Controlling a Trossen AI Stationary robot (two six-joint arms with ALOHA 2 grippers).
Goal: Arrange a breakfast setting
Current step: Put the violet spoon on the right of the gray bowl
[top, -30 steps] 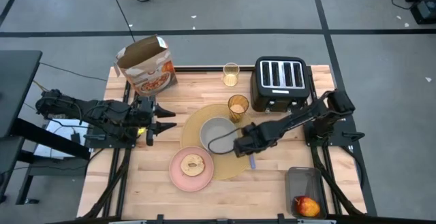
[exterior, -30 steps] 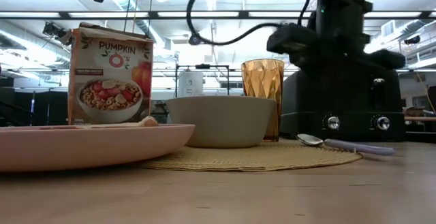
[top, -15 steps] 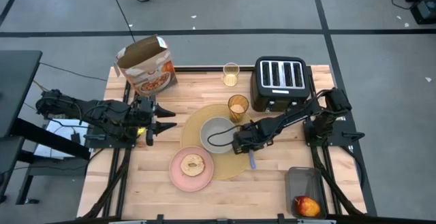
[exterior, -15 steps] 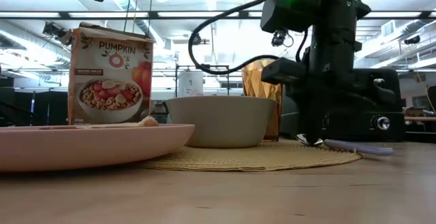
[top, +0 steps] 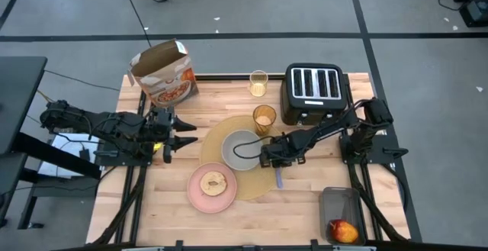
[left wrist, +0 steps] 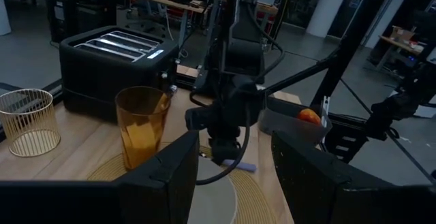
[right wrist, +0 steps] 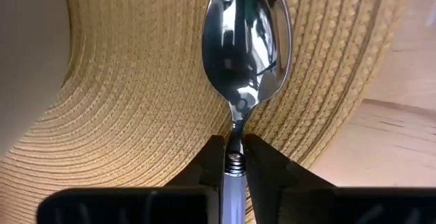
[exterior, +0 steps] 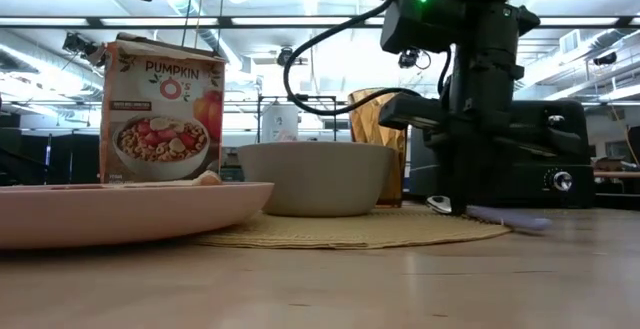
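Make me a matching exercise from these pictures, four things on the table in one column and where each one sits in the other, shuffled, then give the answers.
Things:
1. bagel half
2. red apple
3. grey bowl
4. blue-handled spoon

Places:
A. in the grey tray at the table's corner
B. on the round tan placemat, next to the amber tumbler
C. on the pink plate
D. bowl end on the placemat's edge, neck between the right claw's fingers

Pairs: 1-C, 2-A, 3-B, 4-D

The right claw is shut on the spoon's neck; the left claw waits, open, near the table's left edge.
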